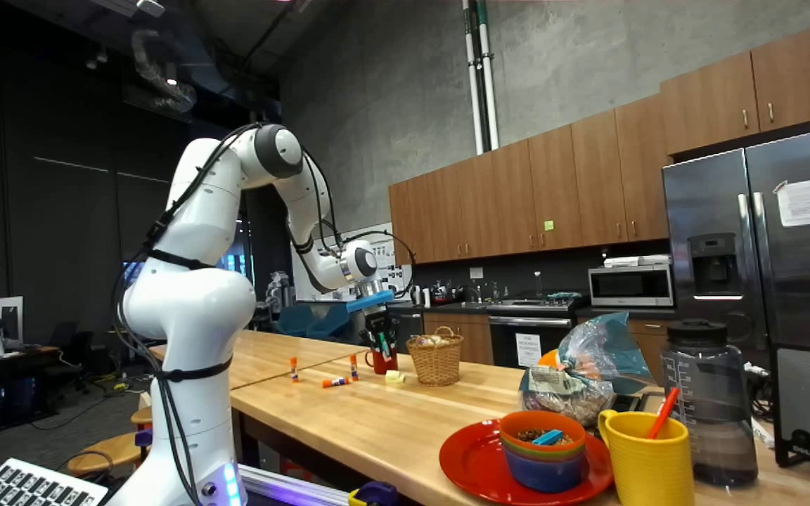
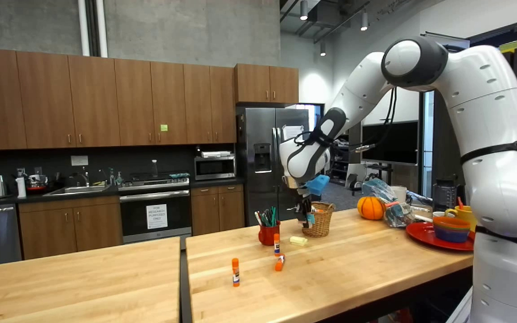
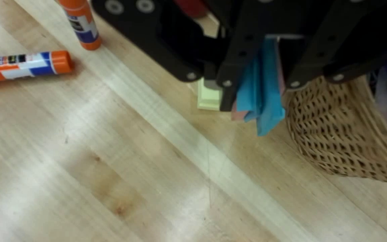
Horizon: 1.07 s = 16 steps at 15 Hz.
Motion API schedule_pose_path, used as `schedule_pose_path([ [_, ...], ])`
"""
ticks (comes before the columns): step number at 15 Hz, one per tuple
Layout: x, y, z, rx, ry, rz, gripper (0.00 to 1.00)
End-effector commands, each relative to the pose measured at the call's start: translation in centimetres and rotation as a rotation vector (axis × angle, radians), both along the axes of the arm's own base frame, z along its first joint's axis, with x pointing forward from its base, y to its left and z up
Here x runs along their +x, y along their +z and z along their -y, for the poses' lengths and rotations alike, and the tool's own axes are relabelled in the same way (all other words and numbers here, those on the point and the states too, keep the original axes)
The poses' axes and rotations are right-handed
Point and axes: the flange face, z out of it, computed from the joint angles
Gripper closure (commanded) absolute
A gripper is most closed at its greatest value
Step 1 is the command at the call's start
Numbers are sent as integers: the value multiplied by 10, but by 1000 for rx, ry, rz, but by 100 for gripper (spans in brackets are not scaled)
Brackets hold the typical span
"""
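In the wrist view my gripper (image 3: pixel 255 97) is shut on a pad of blue sticky notes (image 3: pixel 270 111); its sheets are bent and pink ones show at its sides. In both exterior views the gripper (image 1: pixel 380 330) points down, close to the wicker basket (image 1: pixel 436 362); the blue notes (image 2: pixel 311 218) show in front of the basket (image 2: pixel 319 226). The basket (image 3: pixel 341 131) is right of the fingers in the wrist view, holding a glue stick among other things. A pale yellow pad (image 3: pixel 209 99) lies on the table left of the fingers, partly hidden.
A red mug of pens (image 2: pixel 267 235) stands beside the yellow pad (image 2: pixel 298 241). Two glue sticks stand upright (image 2: pixel 235 272), and a fallen glue stick (image 2: pixel 280 262) lies near them. A red plate (image 1: pixel 472 460) with stacked bowls, a yellow mug (image 1: pixel 651 464) and a bottle (image 1: pixel 711 414) stand farther along.
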Motion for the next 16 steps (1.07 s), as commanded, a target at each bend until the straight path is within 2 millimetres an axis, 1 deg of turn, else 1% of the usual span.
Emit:
schedule_pose_path([
  [1, -16, 44, 14, 17, 19, 12, 94],
  [4, -21, 75, 18, 62, 96, 1, 94],
  [6, -28, 92, 22, 87, 146, -22, 94],
  [10, -43, 117, 27, 126, 259, -70, 94],
  [11, -45, 122, 28, 147, 275, -81, 65],
  [12, -49, 126, 28, 161, 287, -88, 51],
  [13, -51, 130, 29, 172, 301, -97, 48],
  [16, -55, 137, 28, 204, 330, -129, 29],
])
